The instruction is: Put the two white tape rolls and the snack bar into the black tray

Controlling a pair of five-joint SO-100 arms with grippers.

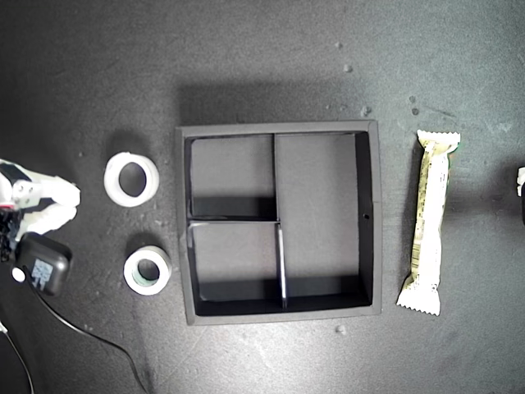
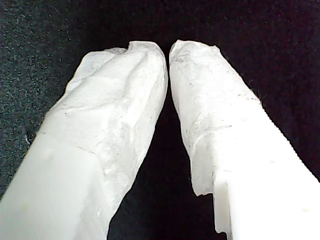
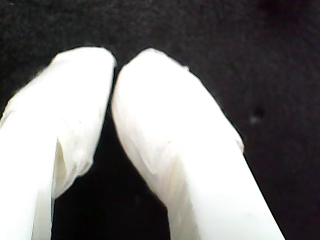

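Two white tape rolls lie on the dark tabletop (image 1: 262, 49) at the exterior view's left of the black tray (image 1: 371, 222): the plain white roll (image 1: 131, 179) farther up the picture, the roll with the pale greenish face (image 1: 148, 270) below it, both apart from the tray's wall. The snack bar (image 1: 431, 222) lies lengthwise on the exterior view's right of the tray, just beside it and not touching. All three tray compartments hold nothing. Only this view shows these things.

An arm (image 1: 37, 205) with a dark block and cable shows at the exterior view's left edge, and a sliver of another at the right edge; the wrist views do not tell which is which.

My first gripper (image 2: 167, 50) in the first wrist view has its white wrapped fingertips almost touching, holding nothing, over bare dark surface. My second gripper (image 3: 115, 62) in the second wrist view is likewise closed tip to tip on nothing.
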